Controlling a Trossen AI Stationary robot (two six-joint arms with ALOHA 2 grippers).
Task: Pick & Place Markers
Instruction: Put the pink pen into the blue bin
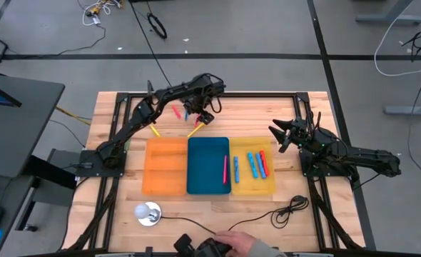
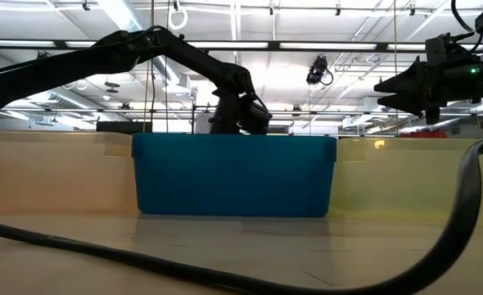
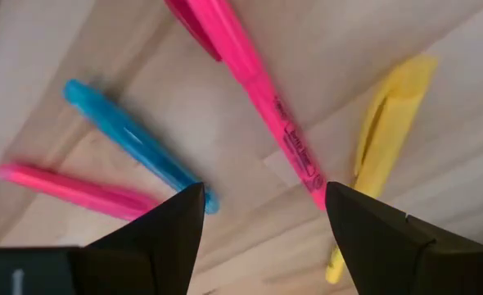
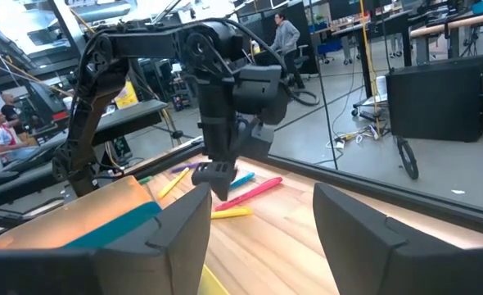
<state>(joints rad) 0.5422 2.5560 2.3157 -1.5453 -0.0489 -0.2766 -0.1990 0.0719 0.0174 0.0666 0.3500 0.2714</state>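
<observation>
Markers (image 3: 266, 106) lie loose on the bare worktop (image 1: 118, 193) behind the trays, directly under the left hand (image 3: 262, 201). Left wrist view: a pink one runs lengthwise between the spread fingers, its lower end close to one fingertip (image 3: 364, 217). A yellow marker (image 3: 381, 139) sits just beside it, slanting the other way. A blue marker (image 3: 135, 143) and a second pink one (image 3: 78, 190) angle off on the other side, the blue tip almost at the other fingertip.

High view: left hand (image 1: 202, 114) hovers past the far edge of the blue tray (image 1: 208, 184), arm reaching in from the left. Right hand (image 1: 280, 134) waits well apart, near the far corner of the yellow tray (image 1: 267, 189), fingers spread and holding nothing. The left arm is clearly the nearer one to the loose pile.

Already sorted: blue and red markers (image 1: 256, 164) in the yellow tray, one pink (image 1: 225, 168) at the blue tray's right edge. Orange tray (image 1: 166, 185) looks unfilled.

Judgement: the pink marker's long axis runs roughly along the gap, not across it. For a clean pinch the wrist probably needs only a small shift so the fingers close across the barrel. The yellow neighbour is close enough to be caught too.
</observation>
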